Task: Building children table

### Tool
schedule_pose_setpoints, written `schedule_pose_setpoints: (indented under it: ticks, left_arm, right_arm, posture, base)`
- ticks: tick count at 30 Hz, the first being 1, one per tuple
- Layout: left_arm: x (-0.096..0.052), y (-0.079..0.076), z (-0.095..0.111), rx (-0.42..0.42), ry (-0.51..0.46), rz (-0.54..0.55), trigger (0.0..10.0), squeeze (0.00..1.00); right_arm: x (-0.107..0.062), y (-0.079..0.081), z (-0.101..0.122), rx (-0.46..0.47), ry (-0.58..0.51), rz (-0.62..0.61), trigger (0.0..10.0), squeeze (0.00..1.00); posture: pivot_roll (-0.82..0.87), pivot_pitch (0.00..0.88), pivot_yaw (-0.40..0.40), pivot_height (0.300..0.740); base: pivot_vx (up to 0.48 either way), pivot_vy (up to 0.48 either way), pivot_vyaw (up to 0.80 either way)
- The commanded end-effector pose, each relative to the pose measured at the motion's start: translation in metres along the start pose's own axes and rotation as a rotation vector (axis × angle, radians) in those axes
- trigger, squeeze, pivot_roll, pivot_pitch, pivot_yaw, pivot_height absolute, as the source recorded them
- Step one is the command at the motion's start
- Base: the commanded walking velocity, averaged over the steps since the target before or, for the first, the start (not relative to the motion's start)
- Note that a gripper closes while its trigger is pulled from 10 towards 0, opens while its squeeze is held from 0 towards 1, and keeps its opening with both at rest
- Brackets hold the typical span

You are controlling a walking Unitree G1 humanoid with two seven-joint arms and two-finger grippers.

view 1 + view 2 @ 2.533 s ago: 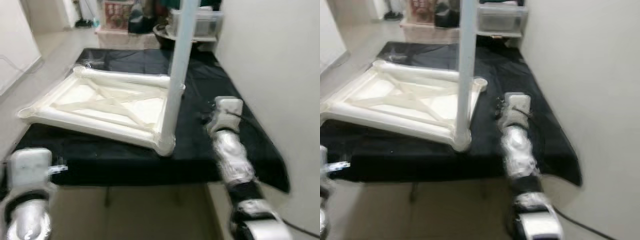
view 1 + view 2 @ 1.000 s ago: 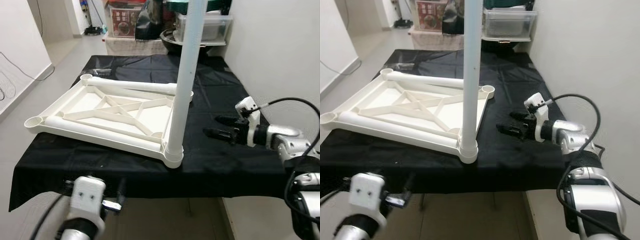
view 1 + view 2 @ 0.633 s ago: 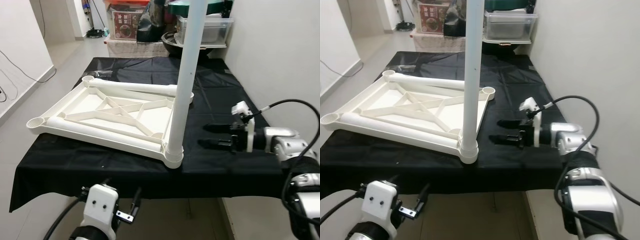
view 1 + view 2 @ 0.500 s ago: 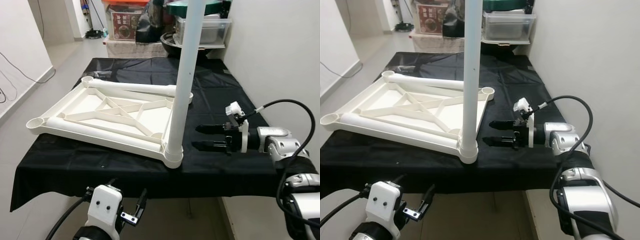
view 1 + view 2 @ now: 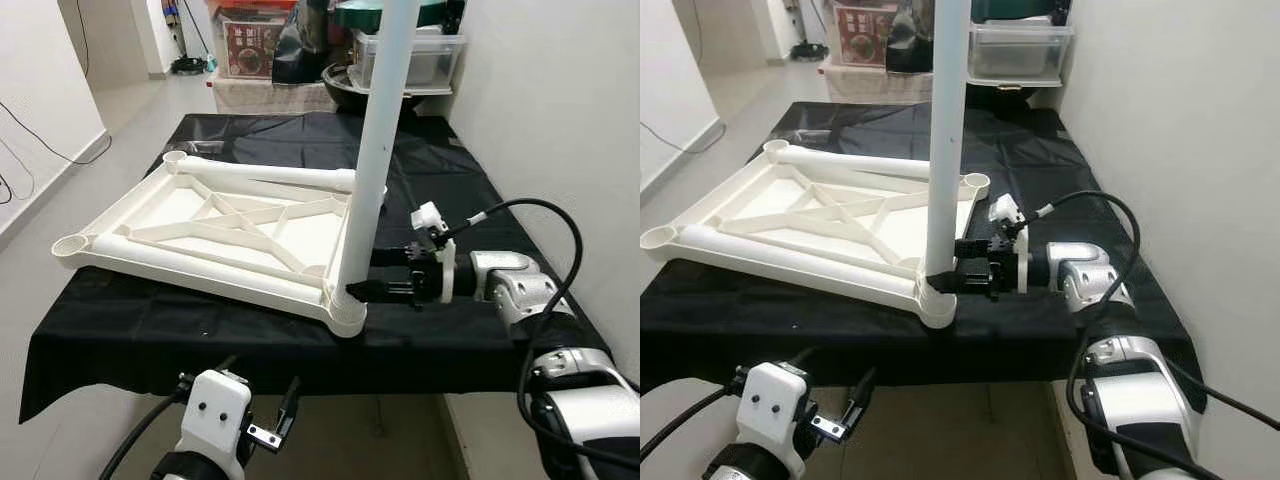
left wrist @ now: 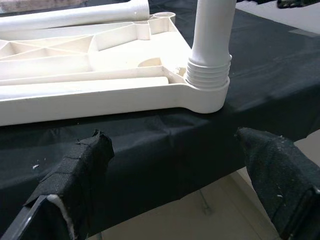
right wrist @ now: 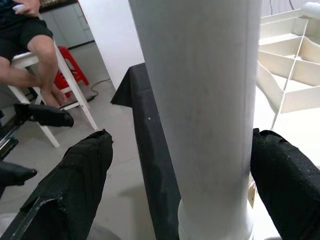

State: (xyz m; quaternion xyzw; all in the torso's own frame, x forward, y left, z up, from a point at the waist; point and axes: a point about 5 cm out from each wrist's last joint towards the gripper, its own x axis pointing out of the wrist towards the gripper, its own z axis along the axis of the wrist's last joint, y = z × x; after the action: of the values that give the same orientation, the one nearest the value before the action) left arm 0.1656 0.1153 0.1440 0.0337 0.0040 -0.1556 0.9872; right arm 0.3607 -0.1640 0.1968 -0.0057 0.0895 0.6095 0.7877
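We are seeing the leg [image 5: 372, 150] running out of the top edge, so its upper end is cut off. The leg is hiding part of the frame [image 5: 215, 225] behind it, and it is also covering one finger of the right gripper [image 5: 362, 275], so we cannot tell if the fingers are touching the leg. In the right wrist view both fingers [image 7: 67, 187] are leaving the lower edge. The left gripper [image 5: 262, 420] is in front of the table edge, and its arm is cut off at the bottom. A person [image 7: 27, 30] is sitting on a stool, seen only from the waist down. The boxes [image 5: 400, 55] behind the table are partly cut by the top edge, and we cannot read the label.
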Motion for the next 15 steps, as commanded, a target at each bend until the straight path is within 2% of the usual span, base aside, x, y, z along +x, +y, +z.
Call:
schedule_pose_setpoints:
  ticks: [1, 15]
  left_arm:
    - [-0.001, -0.001, 0.003, 0.01, -0.014, -0.008, 10.0, 0.0]
    - [0.0, -0.004, 0.003, 0.009, -0.014, -0.009, 10.0, 0.0]
  right_arm:
    - [0.004, 0.001, 0.002, -0.02, 0.0, -0.005, 10.0, 0.0]
    - [0.03, 0.002, 0.012, -0.041, -0.055, -0.017, 10.0, 0.0]
  posture:
    - [0.09, 0.109, -0.035, 0.74]
    - [0.09, 0.114, -0.038, 0.74]
  base:
    - [0.0, 0.0, 0.0]
    - [0.0, 0.0, 0.0]
